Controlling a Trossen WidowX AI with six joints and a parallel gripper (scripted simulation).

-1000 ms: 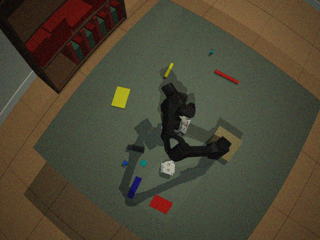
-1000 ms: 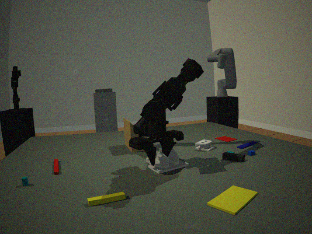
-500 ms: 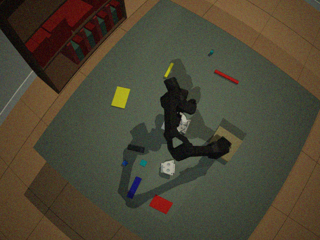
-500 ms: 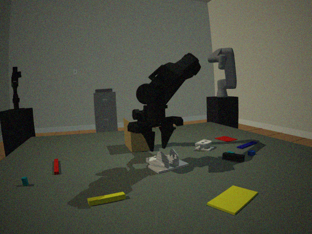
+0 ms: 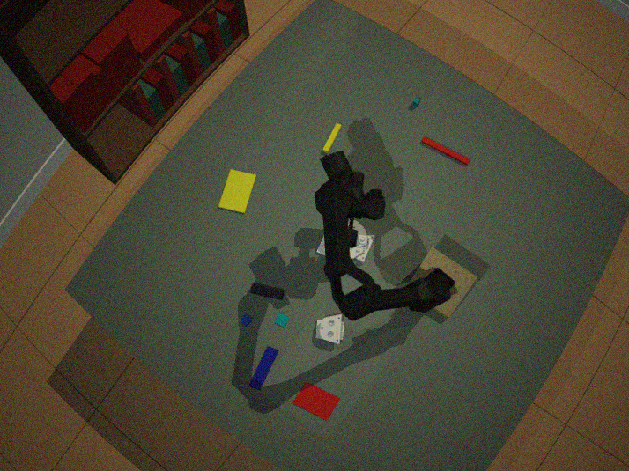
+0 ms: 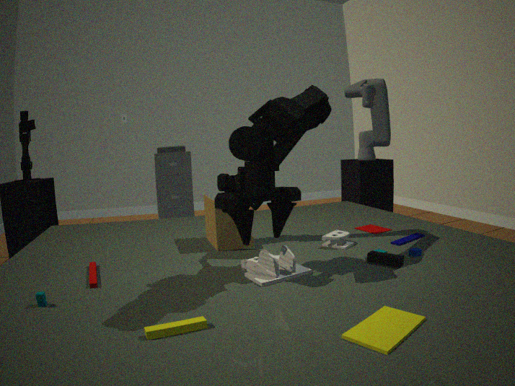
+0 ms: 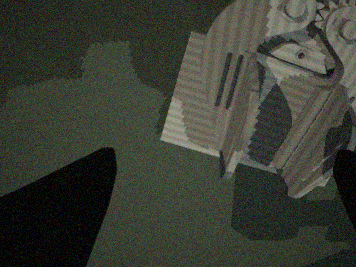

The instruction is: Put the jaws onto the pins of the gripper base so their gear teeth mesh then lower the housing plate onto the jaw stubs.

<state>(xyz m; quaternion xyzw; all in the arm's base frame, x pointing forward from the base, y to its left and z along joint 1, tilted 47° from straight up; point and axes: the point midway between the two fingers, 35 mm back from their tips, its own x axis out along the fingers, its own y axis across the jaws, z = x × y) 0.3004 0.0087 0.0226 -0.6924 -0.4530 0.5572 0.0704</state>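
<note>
The white gripper base [image 5: 321,249] [image 6: 303,270] [image 7: 172,126] lies flat on the mat. Both pale jaws lie on it: one jaw [image 6: 262,264] [image 7: 240,31] and the other jaw [image 6: 287,260] [image 7: 310,126]. Their round stubs stand side by side at the top right of the wrist view, and their teeth meet between them. My gripper [image 6: 261,240] [image 7: 228,161] is open and empty, above and beside the jaws, touching neither. The white housing plate [image 5: 337,324] [image 6: 336,234], with two round holes, sits apart, raised over a white lower piece.
A tan block [image 5: 462,276] [image 6: 223,231] stands by the arm's foot. A black bar [image 5: 267,290] [image 6: 385,259], a blue bar [image 5: 263,367] [image 6: 407,239], a red slab [image 5: 316,401] [image 6: 373,229] and a yellow slab [image 5: 237,191] [image 6: 384,329] lie around. A yellow bar [image 5: 332,137] [image 6: 175,327] lies nearby.
</note>
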